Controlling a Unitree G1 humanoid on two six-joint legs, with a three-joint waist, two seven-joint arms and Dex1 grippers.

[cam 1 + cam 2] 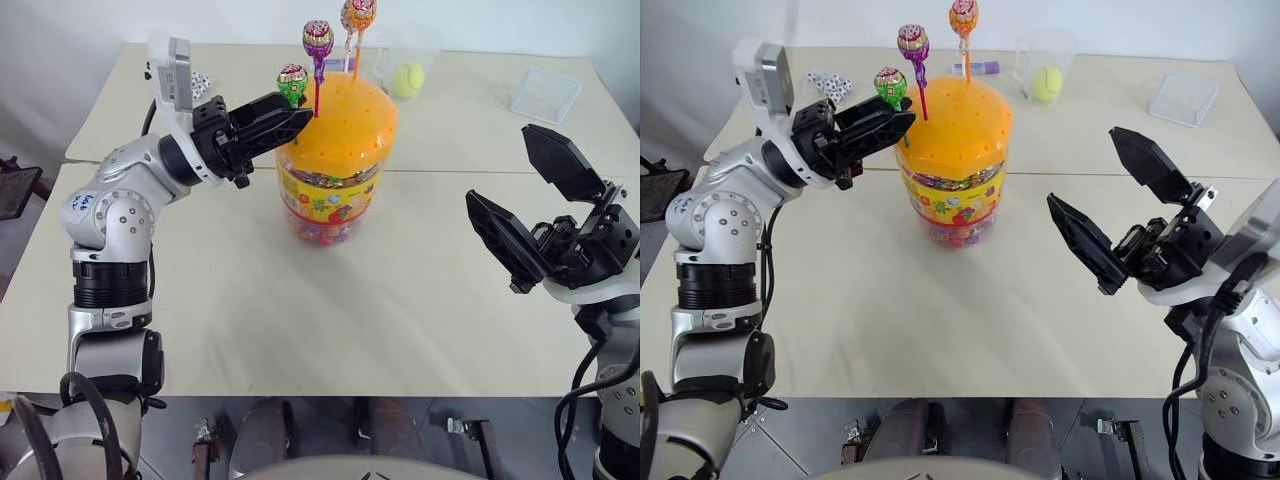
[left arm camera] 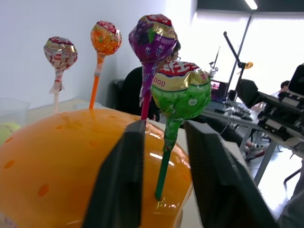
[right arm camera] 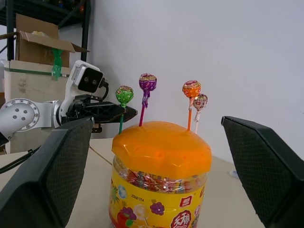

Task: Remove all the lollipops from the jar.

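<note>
Green lollipop [image 2: 183,90]: light, thin stiff stick — grip high, just below head.
Left gripper [image 2: 164,166]: narrowed around stick, contact unclear.
Right gripper [image 1: 545,215]: wide open, empty.

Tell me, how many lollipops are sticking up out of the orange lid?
4. The green lollipop stands between the left hand's fingers, the purple lollipop just behind it, the orange lollipop and the red-and-white lollipop farther across the lid.

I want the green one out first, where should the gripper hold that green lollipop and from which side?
Grip the green lollipop on its thin stick just below the head, coming level from the robot's left, where the left gripper straddles it; the stick stands upright in the jar lid, so pull straight up.
</note>
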